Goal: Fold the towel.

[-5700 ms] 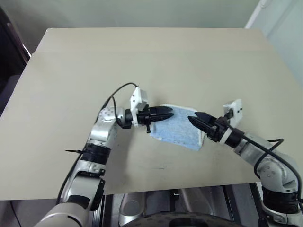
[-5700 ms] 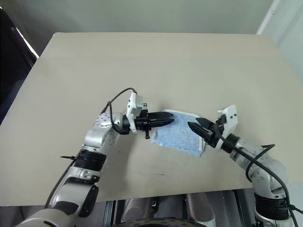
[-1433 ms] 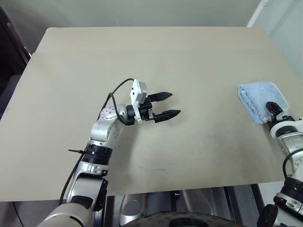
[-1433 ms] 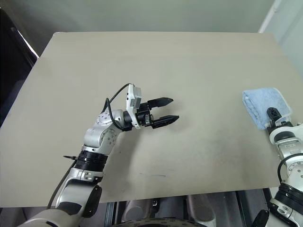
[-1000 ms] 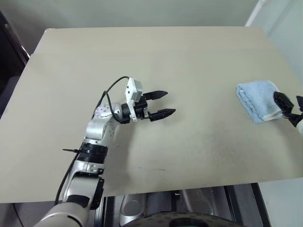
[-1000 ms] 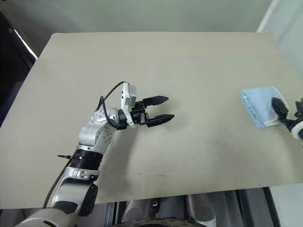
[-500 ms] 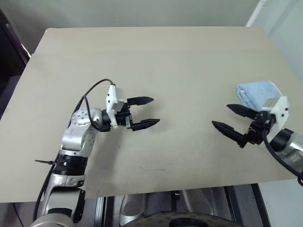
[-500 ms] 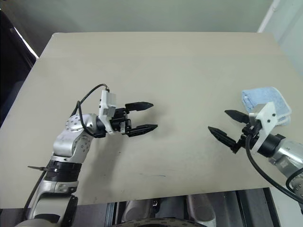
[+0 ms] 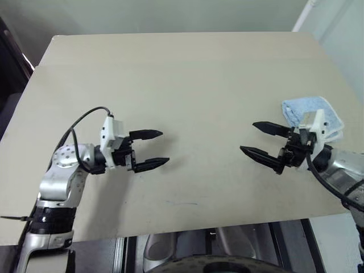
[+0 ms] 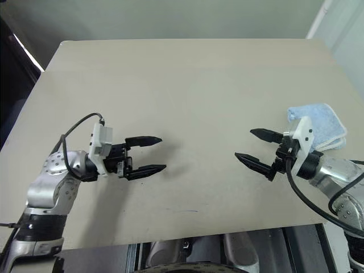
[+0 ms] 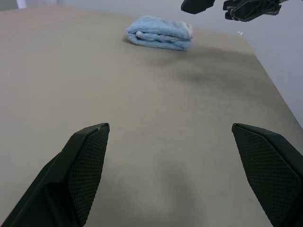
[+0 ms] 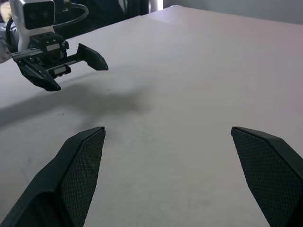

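Black fingers of the left gripper [image 9: 152, 149] stand spread wide with nothing between them, hovering just above the beige table [image 9: 182, 74] on its left half. The right gripper [image 9: 262, 140] faces it across the middle of the table, its fingers likewise spread and empty. The two grippers point toward each other, well apart.

Outward from the right gripper, the towel [image 10: 318, 125] lies near the right edge of the table, behind that gripper's wrist. It is light-blue terry cloth, gathered into a compact folded bundle; the left wrist view shows stacked layers with rounded fold edges at the front [image 11: 160, 34]. By this look, the folding appears complete or nearly so.

Handling judgement: the towel is light and soft and will sag wherever it is unsupported. The pile should give fair friction against the finger pads, so slipping is unlikely. It is not fragile. If regrasping is needed, take hold at a free corner or along the hemmed edge, pinching all layers together so the bundle does not open.
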### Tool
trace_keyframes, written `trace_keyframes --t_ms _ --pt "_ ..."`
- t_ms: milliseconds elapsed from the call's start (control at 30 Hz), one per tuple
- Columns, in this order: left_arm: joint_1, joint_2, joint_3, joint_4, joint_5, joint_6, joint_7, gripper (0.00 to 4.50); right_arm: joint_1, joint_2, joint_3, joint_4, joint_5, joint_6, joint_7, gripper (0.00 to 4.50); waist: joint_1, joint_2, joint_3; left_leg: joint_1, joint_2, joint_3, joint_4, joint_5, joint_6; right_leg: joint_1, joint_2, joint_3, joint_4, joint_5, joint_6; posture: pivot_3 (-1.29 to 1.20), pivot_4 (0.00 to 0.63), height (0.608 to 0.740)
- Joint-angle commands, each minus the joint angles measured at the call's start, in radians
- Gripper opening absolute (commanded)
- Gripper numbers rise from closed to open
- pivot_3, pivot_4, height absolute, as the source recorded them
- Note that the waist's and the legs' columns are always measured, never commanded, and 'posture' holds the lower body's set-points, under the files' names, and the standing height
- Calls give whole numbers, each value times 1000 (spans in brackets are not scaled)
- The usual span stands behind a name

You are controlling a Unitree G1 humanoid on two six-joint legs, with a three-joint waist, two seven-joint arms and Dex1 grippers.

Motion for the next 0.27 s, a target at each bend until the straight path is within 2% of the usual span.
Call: trace_keyframes --t_ms 33,267 --pt "23 17 31 -64 -22 10 16 4500 -31 12 7 10 -17 -32 36 4494 0 0 0 0 0 0 0 0 0 0 0 0 0 0 0 0 150 703" --pt "19 17 9 -48 9 -19 31 4500 -60 30 47 42 -71 -51 63 4494 0 0 0 0 0 0 -1 0 -1 -1 0 0 1 1 -3 0 150 703"
